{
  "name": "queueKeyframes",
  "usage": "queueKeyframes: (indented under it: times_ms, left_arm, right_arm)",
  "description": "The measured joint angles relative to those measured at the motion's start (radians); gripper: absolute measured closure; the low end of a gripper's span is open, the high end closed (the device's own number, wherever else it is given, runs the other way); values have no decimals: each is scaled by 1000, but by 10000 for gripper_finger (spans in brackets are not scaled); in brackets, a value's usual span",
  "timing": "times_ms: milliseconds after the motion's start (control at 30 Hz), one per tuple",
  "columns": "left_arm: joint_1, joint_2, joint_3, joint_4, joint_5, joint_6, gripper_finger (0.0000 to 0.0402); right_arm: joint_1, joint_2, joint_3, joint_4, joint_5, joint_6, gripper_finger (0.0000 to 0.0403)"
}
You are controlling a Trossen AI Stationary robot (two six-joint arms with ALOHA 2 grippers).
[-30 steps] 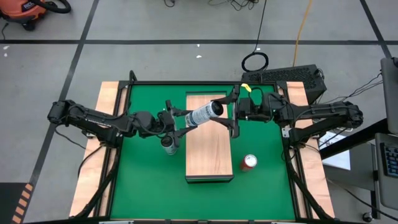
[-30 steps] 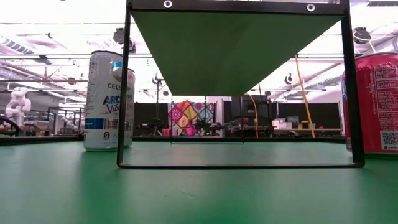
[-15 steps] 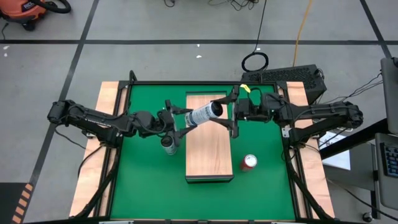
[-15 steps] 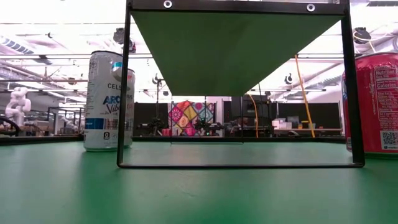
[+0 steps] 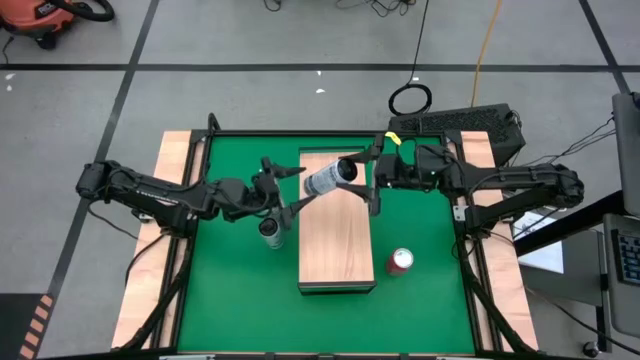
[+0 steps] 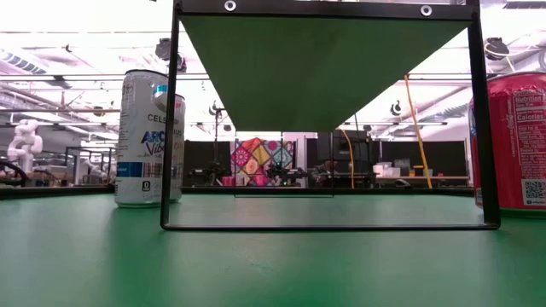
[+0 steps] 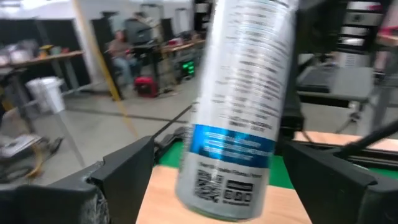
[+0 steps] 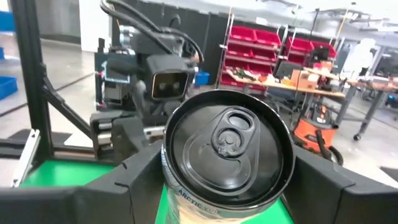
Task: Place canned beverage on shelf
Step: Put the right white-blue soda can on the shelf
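Both grippers flank tilted silver can [image 5: 328, 179] above shelf [image 5: 336, 240].

Grey concrete floor [image 5: 250, 40] w/ dark taped lines crossing it, an orange shop vac [image 5: 45, 15] at the far corner and a coiled black cable [image 5: 410, 98] just behind the table. Low view looks into a big open workshop: bright ceiling lights, a multicoloured patterned panel [image 6: 260, 159] on the back wall, desks w/ clutter. Red storage bins on racks [image 8: 264, 46] (several rows) show in the right wrist view; a seated person [image 7: 118, 46] is by benches in the left wrist view.
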Motion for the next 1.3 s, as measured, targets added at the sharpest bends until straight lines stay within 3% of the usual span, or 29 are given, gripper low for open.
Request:
queueKeyframes:
  times_ms: [133,633,867,1300]
  left_arm:
    - [20,-7,0,-32,-25,-65,47]
    - [27,-29,0,-200,30,-149,47]
    - [22,-29,0,-206,34,-150,47]
    - [24,-29,0,-208,34,-142,47]
  right_arm:
    - [-18,0,0,-40,0,0,148]
    - [-104,-1,0,-88,-3,59,147]
    - [-148,-11,3,-105,-69,83,147]
    - [-234,-8,202,-428,-81,1,147]
